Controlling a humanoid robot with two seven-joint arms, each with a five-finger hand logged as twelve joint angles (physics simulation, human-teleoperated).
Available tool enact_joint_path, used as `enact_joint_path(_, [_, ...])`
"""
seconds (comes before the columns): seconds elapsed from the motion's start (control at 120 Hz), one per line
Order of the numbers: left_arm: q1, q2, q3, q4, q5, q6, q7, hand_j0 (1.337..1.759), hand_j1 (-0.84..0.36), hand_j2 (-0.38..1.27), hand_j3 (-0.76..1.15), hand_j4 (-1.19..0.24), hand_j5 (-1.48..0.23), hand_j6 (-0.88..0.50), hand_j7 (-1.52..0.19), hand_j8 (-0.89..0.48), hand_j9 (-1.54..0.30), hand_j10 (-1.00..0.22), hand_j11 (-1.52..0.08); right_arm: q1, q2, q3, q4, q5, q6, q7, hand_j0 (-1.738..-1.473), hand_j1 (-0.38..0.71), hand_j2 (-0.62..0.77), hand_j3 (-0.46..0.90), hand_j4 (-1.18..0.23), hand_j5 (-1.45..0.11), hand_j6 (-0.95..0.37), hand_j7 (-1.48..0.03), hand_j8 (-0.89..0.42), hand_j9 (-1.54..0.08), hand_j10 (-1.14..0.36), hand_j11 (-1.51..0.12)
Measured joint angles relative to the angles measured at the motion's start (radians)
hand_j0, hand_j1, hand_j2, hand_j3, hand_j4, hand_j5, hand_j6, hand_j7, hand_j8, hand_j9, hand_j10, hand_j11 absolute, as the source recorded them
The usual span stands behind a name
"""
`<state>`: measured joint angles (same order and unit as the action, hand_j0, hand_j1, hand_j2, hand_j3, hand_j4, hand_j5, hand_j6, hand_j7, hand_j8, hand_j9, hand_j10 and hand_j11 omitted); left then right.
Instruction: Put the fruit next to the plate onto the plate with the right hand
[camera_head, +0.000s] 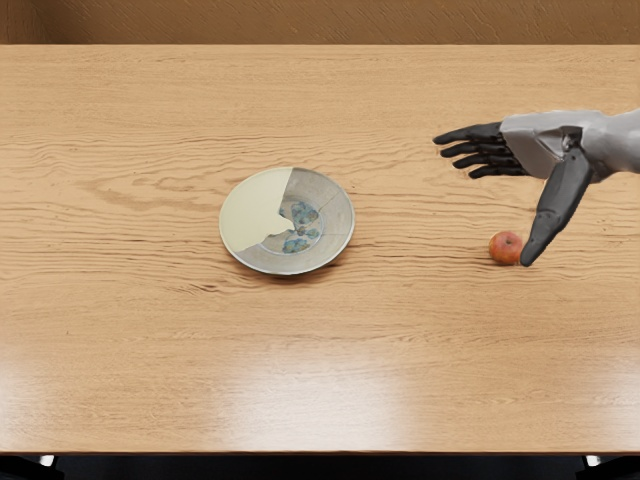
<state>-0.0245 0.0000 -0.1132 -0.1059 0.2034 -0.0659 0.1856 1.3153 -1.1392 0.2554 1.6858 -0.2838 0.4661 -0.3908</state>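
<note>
Head view: small red fruit (505, 247) sits near the table's (150, 350) right edge, well apart from the mid-table plate (345, 215). Round, no long axis to call. Right hand (535, 148) spread, holding nothing, thumb (550, 210) angled down just beside the fruit; forearm cut off at the picture's edge.

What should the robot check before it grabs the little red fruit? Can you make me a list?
1. Right hand open and holding nothing: ok.
2. Fruit in plain sight on the table, to the right of the plate and well apart from it: ok.
3. Plate lying flat with nothing on it: ok.
4. Fingers wrapped around the fruit: not ok. They point away from it, toward the left.
5. Thumb touching the fruit: cannot tell. Its tip hangs right next to the fruit.
</note>
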Motion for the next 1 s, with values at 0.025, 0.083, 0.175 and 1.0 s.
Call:
enact_joint_path(0.025, [0.0, 0.0, 0.0, 0.0, 0.0, 0.0, 0.0, 1.658, 0.06, 0.05, 0.0, -0.25, -0.32, -0.25, -0.32, -0.25, -0.32, -0.25, -0.32, 0.001, -0.004, -0.007, 0.006, -0.026, -0.022, -0.021, -1.658, -0.31, -0.01, 0.0, -0.04, -0.05, -0.04, -0.05, -0.04, -0.05, -0.04, -0.05])
enact_joint_path(0.083, [0.0, 0.0, 0.0, 0.0, 0.0, 0.0, 0.0, 1.658, 0.06, 0.05, 0.0, -0.25, -0.32, -0.25, -0.32, -0.25, -0.32, -0.25, -0.32, 0.002, 0.0, -0.038, 0.016, -0.084, -0.091, -0.074, -1.658, -0.31, -0.01, 0.0, -0.04, -0.05, -0.04, -0.05, -0.04, -0.05, -0.04, -0.05])
enact_joint_path(0.175, [0.0, 0.0, 0.0, 0.0, 0.0, 0.0, 0.0, 1.658, 0.06, 0.05, 0.0, -0.25, -0.32, -0.25, -0.32, -0.25, -0.32, -0.25, -0.32, 0.005, 0.022, -0.098, 0.024, -0.143, -0.224, -0.14, -1.658, -0.31, -0.01, 0.0, -0.04, -0.05, -0.04, -0.05, -0.04, -0.05, -0.04, -0.05])
enact_joint_path(1.0, [0.0, 0.0, 0.0, 0.0, 0.0, 0.0, 0.0, 1.658, 0.06, 0.05, 0.0, -0.25, -0.32, -0.25, -0.32, -0.25, -0.32, -0.25, -0.32, 0.22, 0.375, -0.61, 0.046, -0.173, -0.859, -0.22, -1.658, -0.31, -0.01, 0.0, -0.04, -0.05, -0.04, -0.05, -0.04, -0.05, -0.04, -0.05])
